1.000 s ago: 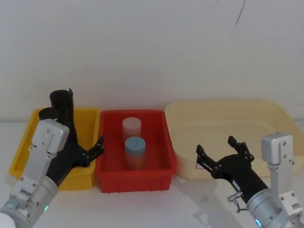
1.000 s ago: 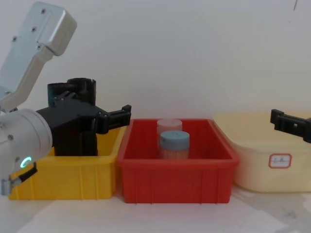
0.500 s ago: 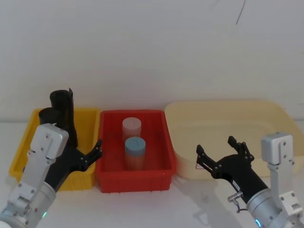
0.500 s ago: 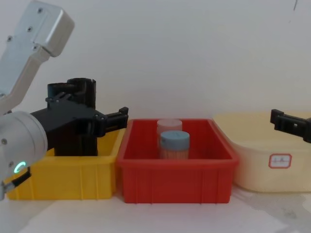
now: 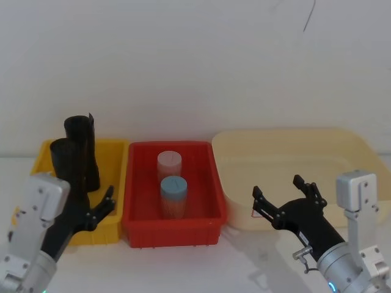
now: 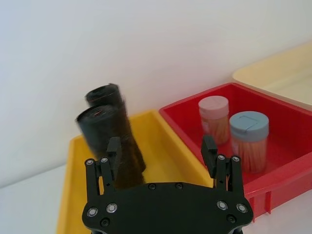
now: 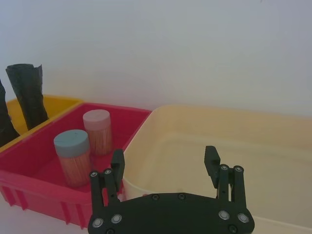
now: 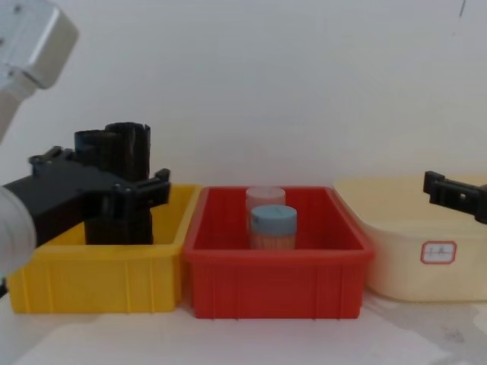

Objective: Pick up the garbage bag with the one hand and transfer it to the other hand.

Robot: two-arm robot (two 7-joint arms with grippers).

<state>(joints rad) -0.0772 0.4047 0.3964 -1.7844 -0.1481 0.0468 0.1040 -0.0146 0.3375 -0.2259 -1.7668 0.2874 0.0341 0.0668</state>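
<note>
head view: the only writing in sight is a small white label (image 8: 439, 252) with a red border on the front wall of the cream tub (image 5: 287, 135). its marks are too small to read, and from above the right pincer (image 5: 277, 189) covers part of it. that pincer hovers before the tub's near left corner, fingers spread wide and holding nothing.

the garbage bag (image 5: 82, 137) stands upright in the yellow bin (image 5: 116, 152), at the back, its ragged top edge well above the walls. a second black roll (image 5: 64, 162) stands just in front of it, touching or nearly so; i cannot tell which. the left pincer (image 5: 102, 207) sits over the bin's near right corner, close to the rolls but apart from them, spread and empty. from the chest it crosses in front of both rolls and hides their middles, while the bin wall hides their feet.

between bin and tub, the red bin (image 5: 174, 232) holds a blue-lidded jar (image 5: 173, 195) and, behind it, a pink-lidded jar (image 5: 170, 165), both packed with thin pale sticks. neither jar shows a readable label. all three containers rest on the white worktop (image 5: 244, 262).
</note>
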